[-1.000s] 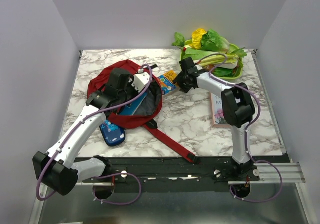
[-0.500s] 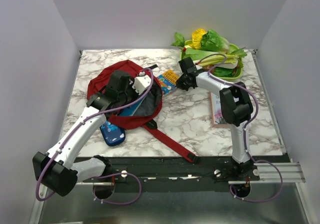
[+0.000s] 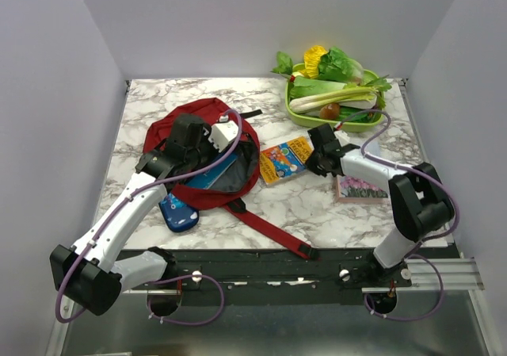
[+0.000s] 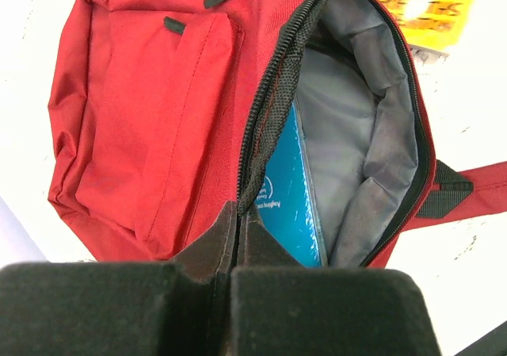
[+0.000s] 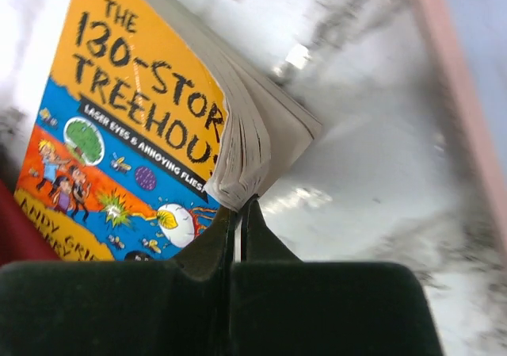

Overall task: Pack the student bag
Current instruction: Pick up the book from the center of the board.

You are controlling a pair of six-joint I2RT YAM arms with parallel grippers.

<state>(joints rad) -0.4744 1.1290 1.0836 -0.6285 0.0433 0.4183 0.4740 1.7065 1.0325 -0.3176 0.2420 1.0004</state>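
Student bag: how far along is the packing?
Done: one blue book sits inside the open student bag. In hand: left pincer holds its zip edge open; right pincer grips the treehouse book, outside the bag. Left: that book, the pencil case and the flower book.

The dark red student bag (image 3: 190, 146) lies unzipped, grey lining showing.

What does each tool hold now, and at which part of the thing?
Left tool: the student bag, at the zipper edge of its opening. Right tool: the treehouse book, at a corner.
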